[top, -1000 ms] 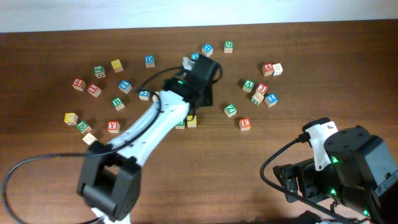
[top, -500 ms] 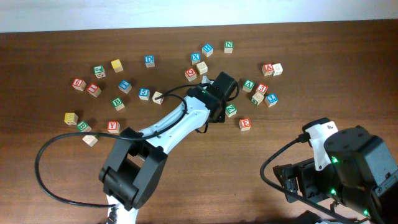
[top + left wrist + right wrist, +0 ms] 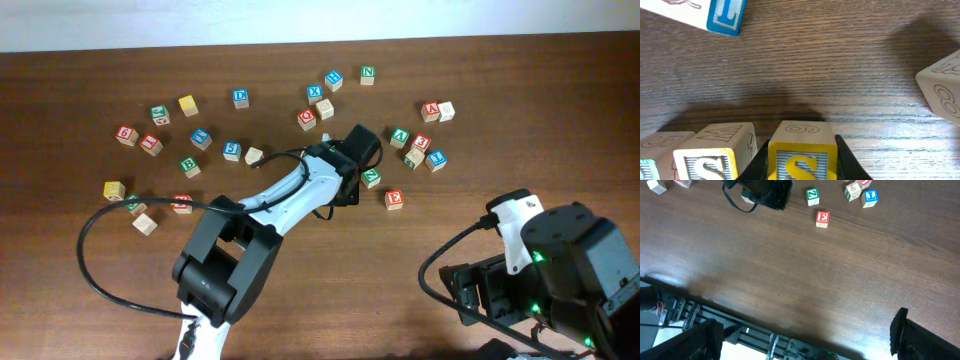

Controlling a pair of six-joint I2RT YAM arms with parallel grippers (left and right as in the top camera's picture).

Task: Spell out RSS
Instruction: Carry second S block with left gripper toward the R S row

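Clamping a yellow-edged S block (image 3: 800, 162) between its two dark fingers (image 3: 846, 160), the left gripper (image 3: 800, 150) is holding it above the wooden table (image 3: 840, 60); whether the block is touching the surface cannot be told. A second S block (image 3: 710, 162) is sitting just beside it, a W showing on its upper face. A blue L block (image 3: 725, 15) is lying well apart. The right gripper (image 3: 807, 320) is hanging with fingers spread wide, well apart from a red E block (image 3: 822, 218) and a green Z block (image 3: 813, 196).
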